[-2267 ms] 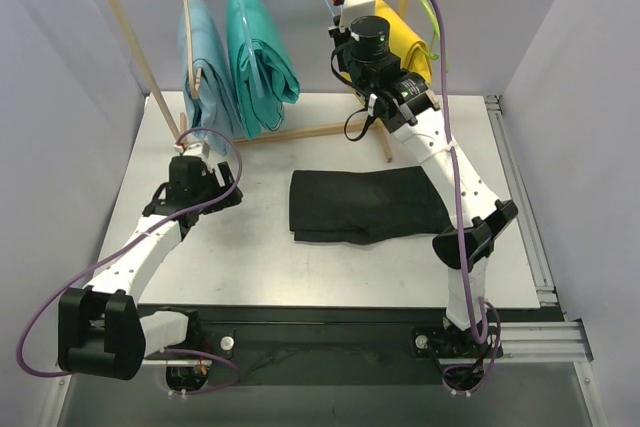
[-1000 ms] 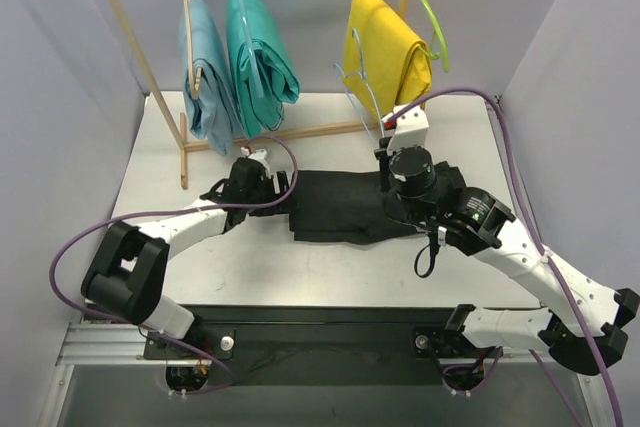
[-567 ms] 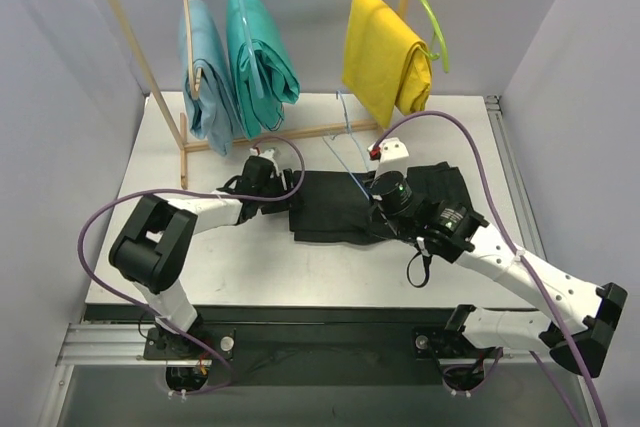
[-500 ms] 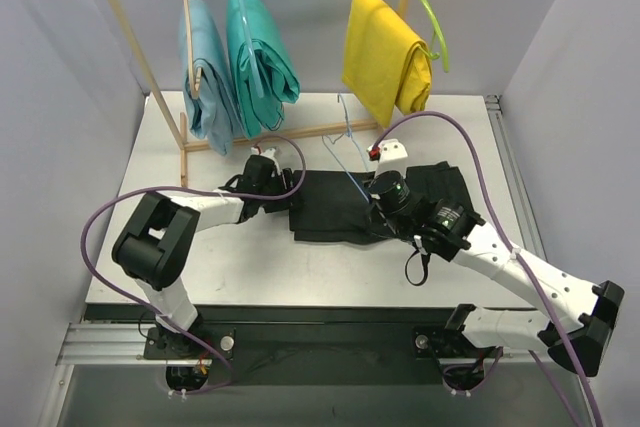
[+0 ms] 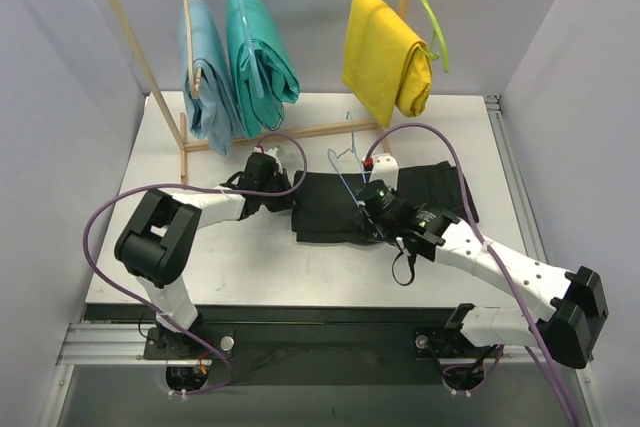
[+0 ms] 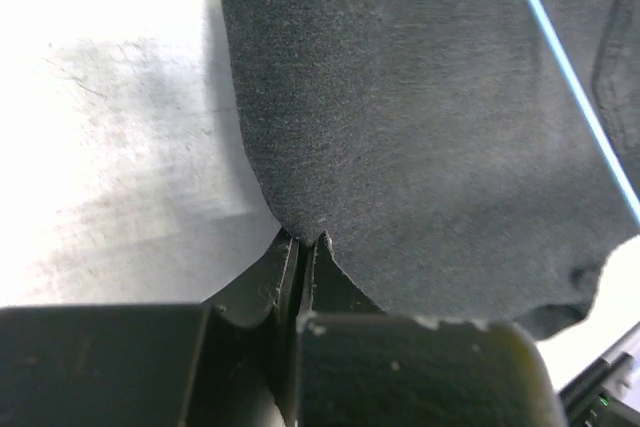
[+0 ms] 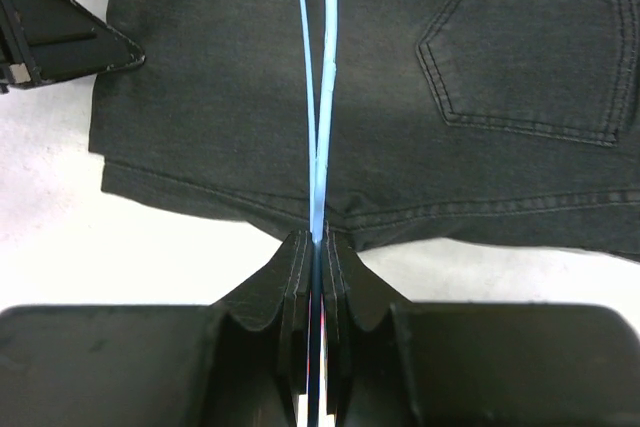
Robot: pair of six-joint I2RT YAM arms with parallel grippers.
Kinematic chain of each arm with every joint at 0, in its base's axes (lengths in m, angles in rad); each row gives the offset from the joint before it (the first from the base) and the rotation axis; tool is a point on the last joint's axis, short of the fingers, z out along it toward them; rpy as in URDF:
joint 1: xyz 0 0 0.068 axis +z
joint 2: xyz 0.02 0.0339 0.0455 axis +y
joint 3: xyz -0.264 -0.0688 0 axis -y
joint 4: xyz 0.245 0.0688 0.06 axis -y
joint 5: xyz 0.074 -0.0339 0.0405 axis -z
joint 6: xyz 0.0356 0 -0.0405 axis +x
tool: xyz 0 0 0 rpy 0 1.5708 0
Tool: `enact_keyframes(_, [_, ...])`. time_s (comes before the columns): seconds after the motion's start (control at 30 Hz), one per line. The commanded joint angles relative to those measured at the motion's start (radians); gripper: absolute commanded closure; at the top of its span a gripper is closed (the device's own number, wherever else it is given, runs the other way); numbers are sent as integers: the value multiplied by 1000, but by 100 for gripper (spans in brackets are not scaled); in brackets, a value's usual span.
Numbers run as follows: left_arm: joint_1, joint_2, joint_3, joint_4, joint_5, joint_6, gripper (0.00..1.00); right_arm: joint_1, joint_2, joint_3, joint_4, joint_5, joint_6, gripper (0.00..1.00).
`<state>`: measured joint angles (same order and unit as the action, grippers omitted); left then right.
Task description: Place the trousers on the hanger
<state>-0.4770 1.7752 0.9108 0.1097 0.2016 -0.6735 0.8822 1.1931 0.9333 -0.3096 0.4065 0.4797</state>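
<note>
The black trousers [image 5: 335, 209] lie folded flat on the white table, a back pocket [image 7: 520, 67] showing in the right wrist view. My left gripper [image 5: 290, 194] is at their left edge, its jaws shut with the fabric edge [image 6: 303, 232] pinched between the tips. The right gripper [image 5: 368, 209] is shut on the thin light-blue wire hanger [image 5: 343, 172], which stretches across the trousers [image 7: 200, 127] away from the jaws [image 7: 318, 239]. The same hanger wire [image 6: 575, 97] crosses the right side of the left wrist view above the trousers [image 6: 420, 147].
A wooden rack [image 5: 130, 42] stands at the back of the table. On it hang a light-blue garment [image 5: 200, 82], teal trousers [image 5: 262, 57] and yellow trousers [image 5: 385, 52] on a lime-green hanger [image 5: 430, 22]. The rack's foot bar [image 5: 310, 131] lies just behind the black trousers.
The left gripper has shut on the trousers' left edge. The right arm has carried the hanger down from the rack and lowered it leftward over the trousers.
</note>
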Motion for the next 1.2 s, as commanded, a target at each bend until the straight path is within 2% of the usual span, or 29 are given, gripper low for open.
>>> enact_keyframes(0.0, [37,-129,95,-70,51,12,100,-11,23,28,52,34,25,100])
enact_keyframes(0.1, [81,-204,137,-108,94,18,100,-29,46,50,76,11,11,100])
enact_keyframes(0.27, [100,-244,233,-231,156,54,100,-72,94,90,107,-47,14,100])
enact_keyframes(0.43, [69,-156,347,-257,281,63,100,-107,97,131,118,-54,-1,100])
enact_keyframes(0.57, [23,-45,540,-326,352,86,100,-127,82,139,119,-22,-15,100])
enact_keyframes(0.73, [-34,93,694,-396,420,101,100,-167,74,141,125,-2,-26,100])
enact_keyframes(1.17, [-141,250,795,-412,479,95,100,-209,46,127,129,-8,-75,100])
